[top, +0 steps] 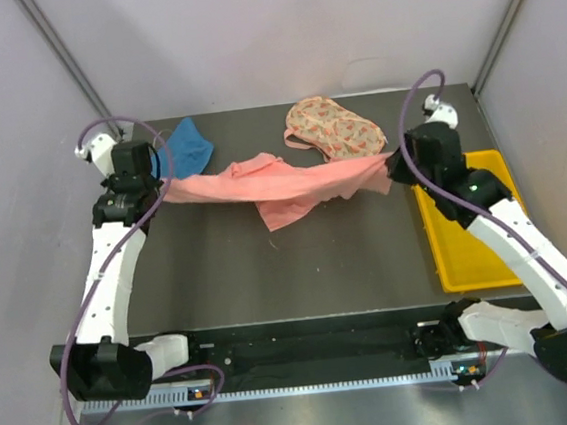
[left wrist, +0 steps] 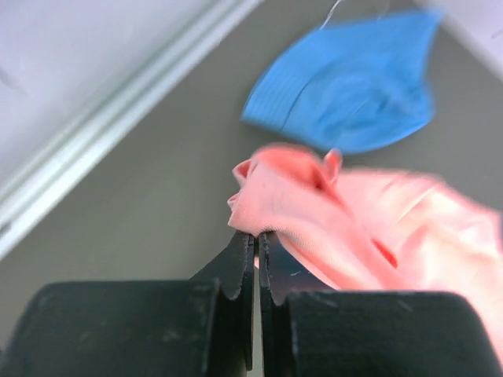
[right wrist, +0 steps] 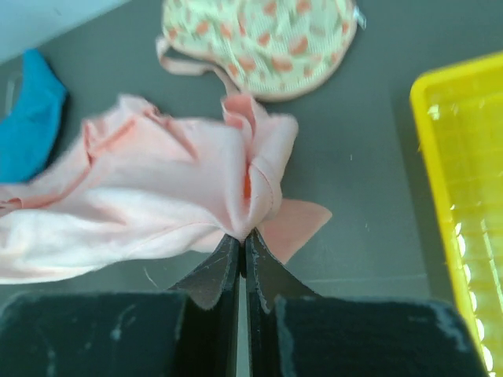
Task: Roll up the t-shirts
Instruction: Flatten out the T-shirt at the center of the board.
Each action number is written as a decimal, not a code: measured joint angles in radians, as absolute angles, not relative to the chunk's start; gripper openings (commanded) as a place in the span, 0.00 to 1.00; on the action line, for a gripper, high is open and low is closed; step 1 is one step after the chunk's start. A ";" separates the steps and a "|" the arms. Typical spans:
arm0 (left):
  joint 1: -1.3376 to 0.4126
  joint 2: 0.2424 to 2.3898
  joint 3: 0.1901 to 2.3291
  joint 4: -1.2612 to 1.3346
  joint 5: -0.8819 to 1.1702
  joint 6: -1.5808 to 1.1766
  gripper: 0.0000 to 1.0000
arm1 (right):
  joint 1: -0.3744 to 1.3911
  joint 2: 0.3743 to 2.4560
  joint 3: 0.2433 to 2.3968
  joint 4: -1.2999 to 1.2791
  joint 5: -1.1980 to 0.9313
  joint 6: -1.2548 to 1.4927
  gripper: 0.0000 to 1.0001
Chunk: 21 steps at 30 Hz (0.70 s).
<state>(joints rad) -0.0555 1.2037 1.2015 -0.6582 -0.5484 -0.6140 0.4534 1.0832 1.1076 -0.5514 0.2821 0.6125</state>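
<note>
2 thin pinches carry everything: left gripper [top: 164,191] clamps the pink t-shirt [top: 281,185] by its left end at centre-left, right gripper [top: 391,169] clamps its right end, cloth sagging between. Pulling wider may slip a corner free, leaving it bunched.

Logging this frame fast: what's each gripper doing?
Left gripper: closed on the salmon-pink cloth t-shirt.
Right gripper: closed on the same shirt's other end.
</note>
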 measured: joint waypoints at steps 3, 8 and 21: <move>-0.056 1.200 1.320 -0.667 -0.541 -0.559 0.00 | 0.443 1.081 1.259 -0.617 0.300 0.579 0.00; -0.056 1.200 1.530 -0.691 -0.514 -0.517 0.00 | 0.434 1.091 1.530 -0.713 0.332 0.533 0.00; -0.056 1.240 1.906 -0.683 -0.384 -0.564 0.00 | 0.383 1.196 2.032 -0.729 0.286 0.484 0.00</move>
<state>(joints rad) -0.0559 1.2396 1.9060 -0.6834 -0.3843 -0.5644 0.3828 1.1965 2.0315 -0.7292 0.2863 0.4839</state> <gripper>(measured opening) 0.022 0.011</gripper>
